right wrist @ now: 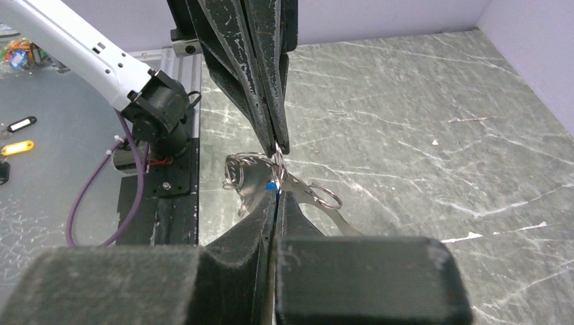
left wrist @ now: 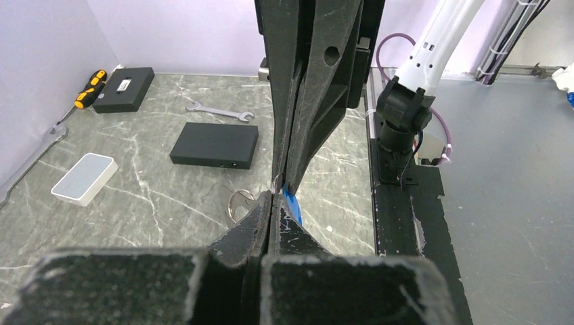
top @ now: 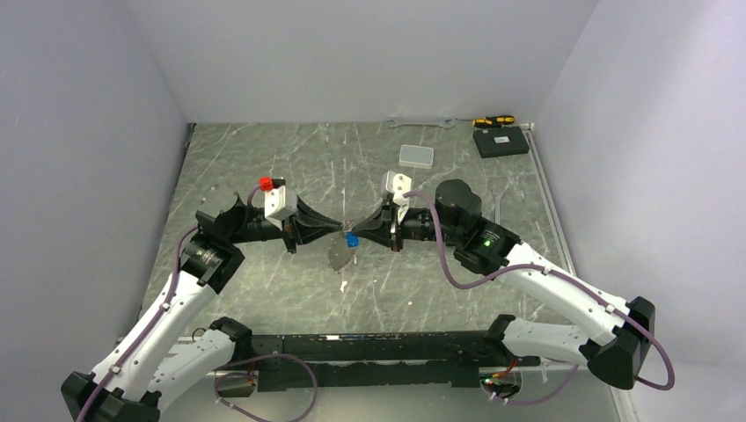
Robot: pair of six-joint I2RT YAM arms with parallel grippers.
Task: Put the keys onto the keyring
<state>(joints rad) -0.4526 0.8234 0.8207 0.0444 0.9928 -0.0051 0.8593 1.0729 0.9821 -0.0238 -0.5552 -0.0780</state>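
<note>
My two grippers meet tip to tip above the middle of the table. The left gripper (top: 339,230) is shut, pinching the thin silvery keyring (right wrist: 241,169) at its tips (left wrist: 274,198). The right gripper (top: 359,230) is shut on the blue-headed key (top: 352,239), whose blue head shows at its fingertips (right wrist: 271,185) and in the left wrist view (left wrist: 292,206). Silvery loops and a flat shiny piece (right wrist: 326,206) hang under the tips, above the table. I cannot tell the plain silvery key apart among them. A ring (left wrist: 238,203) shows left of the left fingers.
A white and grey rectangular box (top: 416,156) lies behind the grippers. A black box (top: 500,141), a yellow-black screwdriver (top: 493,120) and a wrench (top: 422,123) lie at the back right. A flat black box (left wrist: 214,144) shows in the left wrist view. A white scrap (top: 343,286) lies below the grippers.
</note>
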